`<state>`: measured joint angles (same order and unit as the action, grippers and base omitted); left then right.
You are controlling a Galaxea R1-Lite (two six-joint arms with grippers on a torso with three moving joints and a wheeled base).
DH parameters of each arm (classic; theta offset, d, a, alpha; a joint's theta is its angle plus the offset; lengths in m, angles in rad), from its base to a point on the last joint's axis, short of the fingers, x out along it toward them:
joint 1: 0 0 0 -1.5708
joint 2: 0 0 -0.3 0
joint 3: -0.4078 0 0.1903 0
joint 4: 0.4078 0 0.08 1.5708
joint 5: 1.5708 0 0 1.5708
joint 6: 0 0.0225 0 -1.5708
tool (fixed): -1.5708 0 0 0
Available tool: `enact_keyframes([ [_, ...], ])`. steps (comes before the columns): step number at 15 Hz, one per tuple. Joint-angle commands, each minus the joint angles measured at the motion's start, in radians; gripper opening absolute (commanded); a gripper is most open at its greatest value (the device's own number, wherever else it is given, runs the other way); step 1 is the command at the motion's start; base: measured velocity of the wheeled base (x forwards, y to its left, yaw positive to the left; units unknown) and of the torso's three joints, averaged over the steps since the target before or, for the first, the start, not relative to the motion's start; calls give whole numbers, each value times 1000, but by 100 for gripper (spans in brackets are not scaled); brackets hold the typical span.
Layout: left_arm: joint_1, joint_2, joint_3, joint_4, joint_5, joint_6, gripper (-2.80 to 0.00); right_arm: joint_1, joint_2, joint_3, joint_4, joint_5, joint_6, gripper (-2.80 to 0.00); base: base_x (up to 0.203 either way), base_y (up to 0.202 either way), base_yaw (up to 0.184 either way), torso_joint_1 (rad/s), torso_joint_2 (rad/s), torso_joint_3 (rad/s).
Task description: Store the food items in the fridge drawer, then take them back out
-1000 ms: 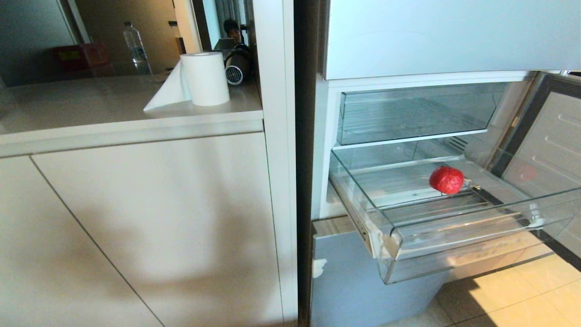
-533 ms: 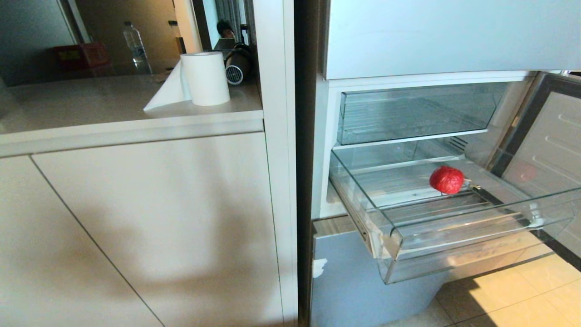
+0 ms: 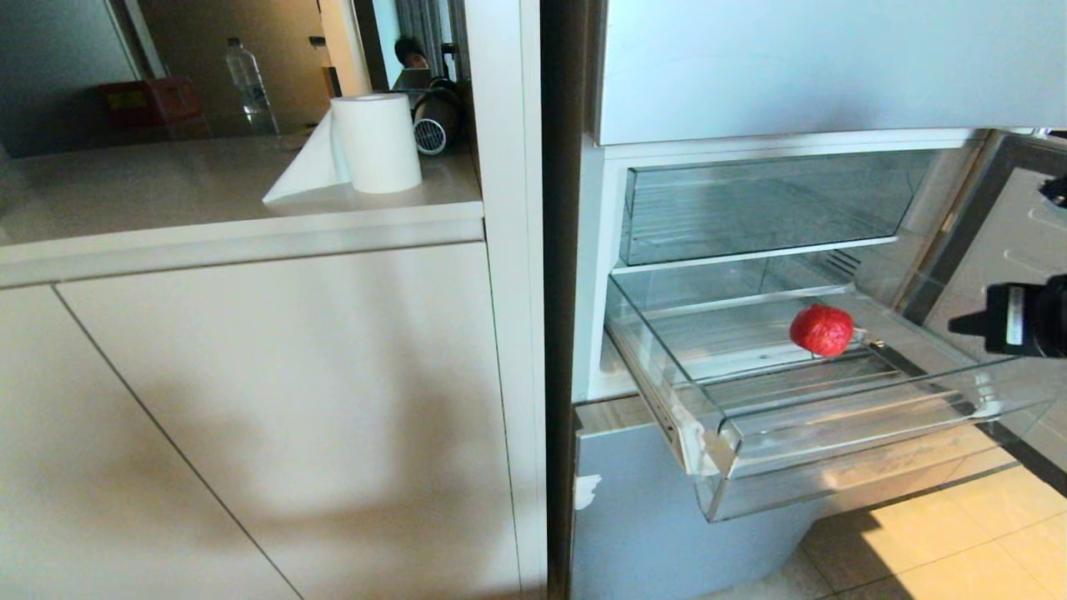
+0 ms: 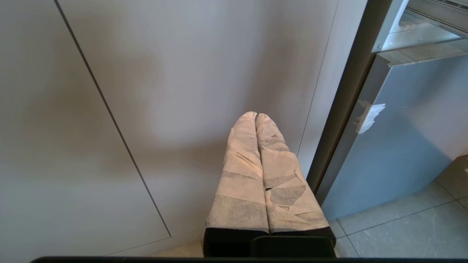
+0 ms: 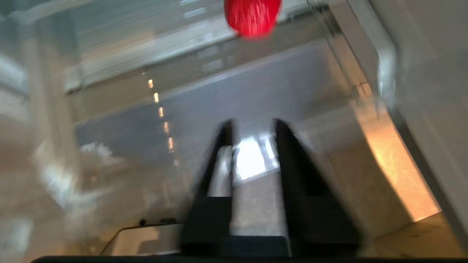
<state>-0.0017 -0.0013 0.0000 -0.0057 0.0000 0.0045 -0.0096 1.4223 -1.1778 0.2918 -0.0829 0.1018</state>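
My left claw [image 4: 256, 120] hangs low in front of the cabinet door, its taped fingers pressed together and gripping nothing; I leave it parked there.

My right claw [image 5: 252, 128] is the one at work. In its wrist view the two dark fingers stand a little apart with nothing between them. In the head view its body and fingers show, at the right edge of the frame, level with the drawer [image 3: 834, 433] and outside its right wall.

I judge the step in hand to be fetching the red piece [image 3: 822, 330] out. To do it well I would spread the fingers wider than the piece before going in, bring the claw over the drawer's clear wall, not through it, then come down on the piece from above and squeeze gently, since a round thing on a ribbed floor may roll away.

The red piece lies on the drawer floor towards the back, right of centre in the head view. It is well apart from the claw, ahead of the fingertips at the top of the wrist view. I see no second piece.
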Motion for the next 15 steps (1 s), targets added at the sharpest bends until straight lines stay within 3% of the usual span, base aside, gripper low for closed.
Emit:
enact_keyframes([
  [1, 0, 1, 2, 0, 0, 0, -280, -3, 249, -150, 30, 1, -11, 0, 0, 0, 0, 0, 0, 0],
  [15, 0, 1, 2, 0, 0, 0, -280, -32, 694, -559, 33, 0, -34, 0, 0, 0, 0, 0, 0, 0],
])
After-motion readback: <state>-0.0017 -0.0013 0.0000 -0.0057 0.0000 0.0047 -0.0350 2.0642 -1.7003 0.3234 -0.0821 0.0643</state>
